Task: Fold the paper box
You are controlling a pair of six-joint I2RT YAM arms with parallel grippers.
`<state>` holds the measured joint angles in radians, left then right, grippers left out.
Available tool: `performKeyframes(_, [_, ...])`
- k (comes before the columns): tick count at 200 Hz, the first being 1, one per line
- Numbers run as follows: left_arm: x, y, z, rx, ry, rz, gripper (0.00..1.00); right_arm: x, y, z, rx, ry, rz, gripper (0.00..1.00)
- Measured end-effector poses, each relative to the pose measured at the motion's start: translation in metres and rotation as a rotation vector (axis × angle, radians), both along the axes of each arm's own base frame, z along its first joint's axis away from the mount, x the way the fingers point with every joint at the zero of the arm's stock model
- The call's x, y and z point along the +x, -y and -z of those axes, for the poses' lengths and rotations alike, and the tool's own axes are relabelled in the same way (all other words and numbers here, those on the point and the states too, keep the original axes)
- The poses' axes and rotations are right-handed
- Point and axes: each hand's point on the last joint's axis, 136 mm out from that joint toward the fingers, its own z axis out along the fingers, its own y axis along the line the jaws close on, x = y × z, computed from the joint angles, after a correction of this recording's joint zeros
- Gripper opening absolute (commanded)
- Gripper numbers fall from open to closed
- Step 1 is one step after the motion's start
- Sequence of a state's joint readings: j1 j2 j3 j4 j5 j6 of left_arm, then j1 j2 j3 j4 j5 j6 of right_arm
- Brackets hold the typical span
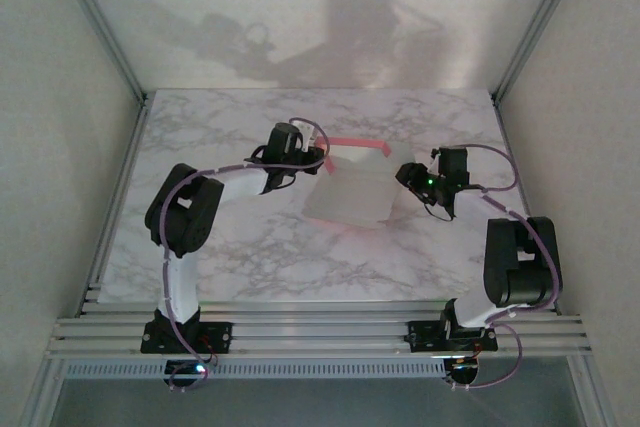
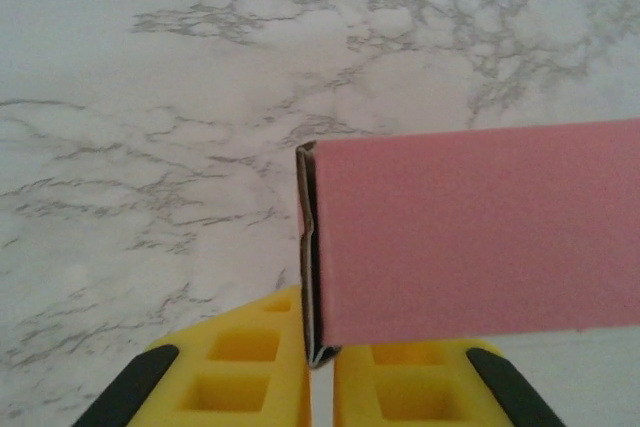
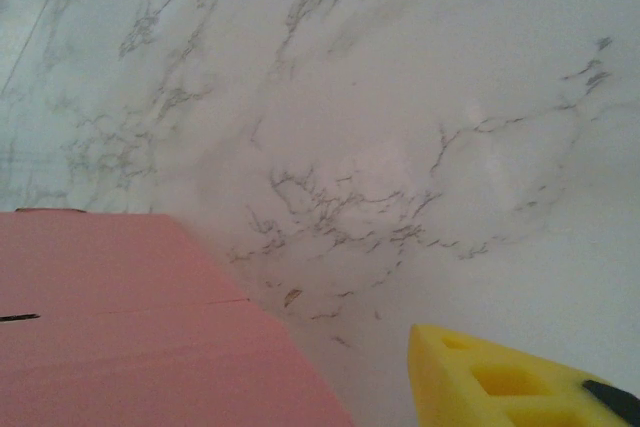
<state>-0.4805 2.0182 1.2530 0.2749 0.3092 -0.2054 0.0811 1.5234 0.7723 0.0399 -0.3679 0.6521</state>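
Observation:
The paper box (image 1: 350, 197) stands partly raised in the middle of the table, its white face toward the top camera and a pink strip along its far top edge. My left gripper (image 1: 312, 162) is at the box's left edge. In the left wrist view its yellow fingers (image 2: 250, 367) are shut on the folded corner edge of the pink panel (image 2: 470, 237). My right gripper (image 1: 403, 175) is beside the box's right edge. One of its yellow fingers (image 3: 490, 382) shows, apart from the pink panel (image 3: 130, 327), which hides the other finger; the jaws stand open.
The marbled table top (image 1: 250, 247) lies under both arms. Metal frame posts (image 1: 110, 37) and plain walls close in the left, right and back sides. The aluminium rail (image 1: 320, 332) holding the arm bases runs along the near edge.

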Motion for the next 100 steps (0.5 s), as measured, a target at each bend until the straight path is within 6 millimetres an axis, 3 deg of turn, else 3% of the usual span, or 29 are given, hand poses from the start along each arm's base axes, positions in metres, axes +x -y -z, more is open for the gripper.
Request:
performKeyframes(48, [-0.001, -0.007, 0.002, 0.04, -0.033, -0.071, 0.16, -0.003, -0.005, -0.018, 0.046, 0.045, -0.002, 0.49])
performKeyframes(100, [-0.005, -0.008, 0.006, 0.051, -0.073, -0.088, 0.15, 0.002, -0.005, -0.016, 0.071, 0.06, 0.022, 0.47])
